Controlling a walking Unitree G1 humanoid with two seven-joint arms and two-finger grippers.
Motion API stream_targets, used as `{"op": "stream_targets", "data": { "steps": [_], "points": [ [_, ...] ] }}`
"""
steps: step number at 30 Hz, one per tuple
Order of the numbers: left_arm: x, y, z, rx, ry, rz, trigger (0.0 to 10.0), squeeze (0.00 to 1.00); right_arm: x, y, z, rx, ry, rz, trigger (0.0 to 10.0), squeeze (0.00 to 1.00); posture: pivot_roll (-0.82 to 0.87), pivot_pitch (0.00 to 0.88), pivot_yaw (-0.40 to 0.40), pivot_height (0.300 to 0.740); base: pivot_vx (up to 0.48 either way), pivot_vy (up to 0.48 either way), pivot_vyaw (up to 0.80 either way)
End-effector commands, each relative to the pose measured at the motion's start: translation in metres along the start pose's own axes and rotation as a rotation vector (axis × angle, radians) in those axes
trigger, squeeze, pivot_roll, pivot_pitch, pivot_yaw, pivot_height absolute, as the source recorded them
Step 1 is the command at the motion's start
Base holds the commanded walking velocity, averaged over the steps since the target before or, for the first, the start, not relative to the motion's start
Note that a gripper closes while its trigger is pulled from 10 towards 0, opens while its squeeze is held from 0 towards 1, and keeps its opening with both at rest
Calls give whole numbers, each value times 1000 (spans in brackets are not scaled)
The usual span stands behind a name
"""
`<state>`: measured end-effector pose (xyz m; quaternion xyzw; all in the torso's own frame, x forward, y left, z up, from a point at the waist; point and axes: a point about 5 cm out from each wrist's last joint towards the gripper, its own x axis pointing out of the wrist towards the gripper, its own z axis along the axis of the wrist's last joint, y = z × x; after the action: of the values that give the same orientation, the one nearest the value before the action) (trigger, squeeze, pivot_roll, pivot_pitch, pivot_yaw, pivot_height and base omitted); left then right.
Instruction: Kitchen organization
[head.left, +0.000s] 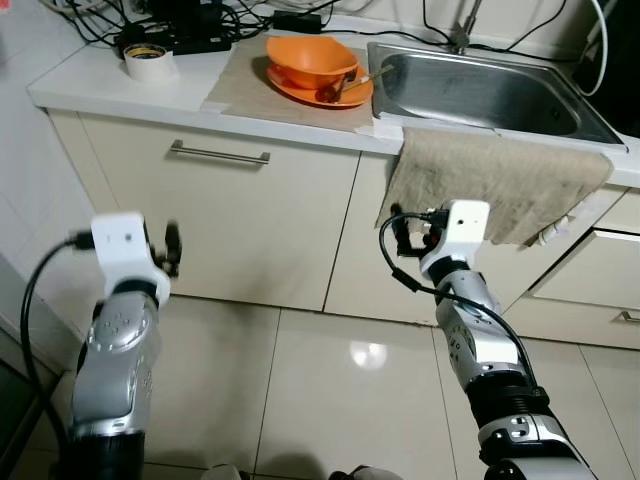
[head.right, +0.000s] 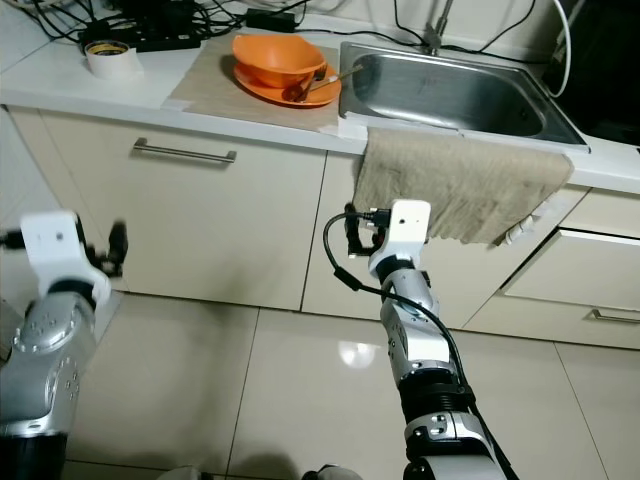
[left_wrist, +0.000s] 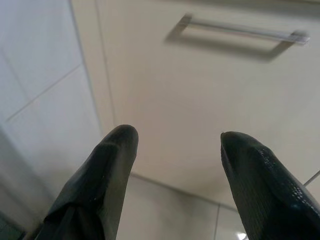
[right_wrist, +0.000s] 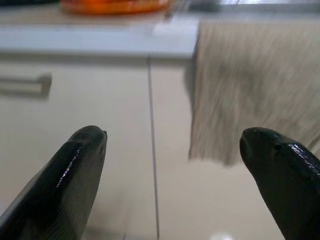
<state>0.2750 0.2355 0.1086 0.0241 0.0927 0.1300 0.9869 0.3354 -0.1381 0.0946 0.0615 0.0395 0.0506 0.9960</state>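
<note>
An orange bowl (head.left: 312, 58) sits on an orange plate (head.left: 298, 90) with a spoon (head.left: 347, 84) resting beside the bowl, all on a beige mat (head.left: 240, 88) on the white counter. A steel sink (head.left: 480, 95) lies right of the mat. A beige towel (head.left: 490, 185) hangs over the counter edge below the sink. My left gripper (left_wrist: 175, 137) is open and empty, held low in front of the drawer with the metal handle (head.left: 218, 153). My right gripper (right_wrist: 175, 137) is open and empty, level with the towel's lower left corner and short of the cabinet front.
A roll of tape (head.left: 148, 62) stands at the counter's left end, with a black power strip and cables (head.left: 190, 30) behind it. Cream cabinet fronts (head.left: 280, 230) rise ahead of me. Glossy tiled floor (head.left: 330, 380) lies between me and them.
</note>
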Motion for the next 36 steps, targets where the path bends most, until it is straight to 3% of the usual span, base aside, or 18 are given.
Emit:
{"op": "stream_targets", "data": {
  "steps": [1, 6, 13, 20, 28, 30, 31, 33, 36],
  "points": [
    [-3, -8, 3, 14, -11, -29, 10000, 0, -5, -4, -13, 2, 69, -7, 10000, 0, -5, 69, -107, 740, 0, 0, 0],
    [-10, -10, -8, 72, -6, -62, 10000, 0, -13, -6, -19, -59, 88, 18, 10000, 0, -12, 75, -100, 740, 0, 0, 0],
    [-18, -10, -23, 81, 53, -73, 10000, 0, -19, -12, -26, -111, 123, 4, 10000, 0, -26, 71, -97, 740, 0, 0, 0],
    [-2, -19, -14, 116, 56, -58, 10000, 0, -10, -6, -19, -135, 132, 61, 10000, 0, -26, 83, -107, 740, 0, 0, 0],
    [5, -14, -6, 38, 44, -15, 10000, 0, 2, 1, -12, -111, 148, 58, 10000, 0, -36, 95, -124, 740, 0, 0, 0],
    [6, -11, -6, 71, 61, 54, 10000, 0, 3, 2, -13, -82, 173, 53, 10000, 0, -34, 95, -127, 740, 0, 0, 0],
    [5, -15, -13, 30, 149, 11, 10000, 0, 3, 2, -15, -60, 183, 44, 10000, 0, -32, 94, -131, 740, 0, 0, 0],
    [5, -20, -15, -22, 177, -32, 10000, 0, 4, 1, -15, -47, 189, 41, 10000, 0, -29, 90, -137, 740, 0, 0, 0],
    [4, -23, -12, -11, 106, -45, 10000, 0, 5, -2, -16, -40, 198, 24, 10000, 0, -34, 86, -141, 740, 0, 0, 0]
  ]
}}
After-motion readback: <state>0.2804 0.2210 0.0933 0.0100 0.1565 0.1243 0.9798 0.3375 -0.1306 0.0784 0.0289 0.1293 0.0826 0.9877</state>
